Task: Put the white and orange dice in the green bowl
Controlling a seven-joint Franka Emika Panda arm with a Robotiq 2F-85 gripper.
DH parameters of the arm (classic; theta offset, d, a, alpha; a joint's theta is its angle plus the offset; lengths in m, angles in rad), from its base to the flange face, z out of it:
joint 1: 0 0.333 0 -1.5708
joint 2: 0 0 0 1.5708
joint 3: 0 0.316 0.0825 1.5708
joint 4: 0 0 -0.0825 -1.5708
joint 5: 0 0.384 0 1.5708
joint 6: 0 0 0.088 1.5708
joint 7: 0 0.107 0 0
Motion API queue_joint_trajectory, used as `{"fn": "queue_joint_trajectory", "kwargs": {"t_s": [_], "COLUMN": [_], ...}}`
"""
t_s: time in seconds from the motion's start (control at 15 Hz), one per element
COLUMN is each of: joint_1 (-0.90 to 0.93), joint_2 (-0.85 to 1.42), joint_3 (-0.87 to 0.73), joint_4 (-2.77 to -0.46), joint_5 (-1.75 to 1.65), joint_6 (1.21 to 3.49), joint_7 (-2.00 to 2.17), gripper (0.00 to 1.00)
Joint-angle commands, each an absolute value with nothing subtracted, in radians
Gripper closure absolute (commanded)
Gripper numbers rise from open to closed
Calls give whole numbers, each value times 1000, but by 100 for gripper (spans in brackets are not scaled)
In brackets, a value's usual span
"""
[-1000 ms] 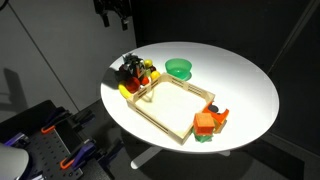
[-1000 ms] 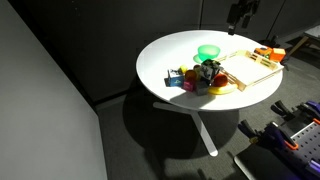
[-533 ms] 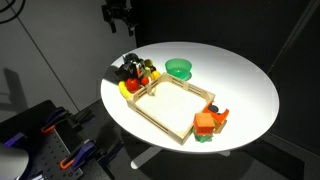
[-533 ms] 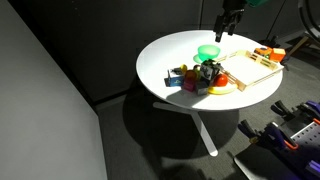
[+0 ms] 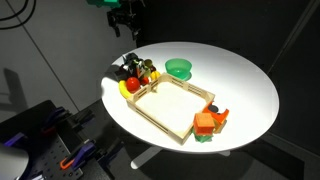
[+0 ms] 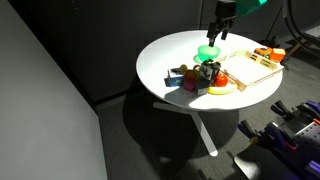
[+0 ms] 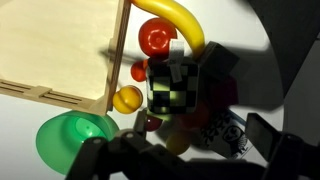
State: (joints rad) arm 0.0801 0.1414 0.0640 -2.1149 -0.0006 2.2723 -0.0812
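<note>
The green bowl [image 5: 179, 68] stands on the round white table beside the wooden tray, and shows in both exterior views [image 6: 208, 52] and in the wrist view [image 7: 68, 138]. A pile of small toys [image 5: 136, 74] lies next to it. In the wrist view a small whitish cube with dark print [image 7: 228, 131] lies in shadow at the pile's edge; I cannot make out orange on it. My gripper [image 7: 200, 130] hangs open and empty above the pile [image 5: 125, 22], its fingers on either side of that cube and well above it.
A wooden tray [image 5: 158, 107] takes up the table's middle. A yellow banana [image 7: 186, 22], red tomato [image 7: 155, 38], checkered block [image 7: 176, 85] and orange ball [image 7: 127, 99] sit in the pile. A bigger orange blocky toy [image 5: 207, 123] stands at the tray's far corner.
My gripper has moved a short way sideways to a spot over the toy pile and a little lower. Nothing on the table has moved.
</note>
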Motion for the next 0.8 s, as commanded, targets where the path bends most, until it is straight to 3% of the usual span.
{"fn": "queue_joint_trajectory", "kwargs": {"t_s": [0.0, 0.73], "joint_1": [76, 75], "joint_2": [141, 211], "joint_3": [69, 73], "joint_4": [-2113, -2124], "joint_5": [-2, 10], "joint_6": [2271, 2416], "joint_7": [-80, -87], "gripper": [0, 0]}}
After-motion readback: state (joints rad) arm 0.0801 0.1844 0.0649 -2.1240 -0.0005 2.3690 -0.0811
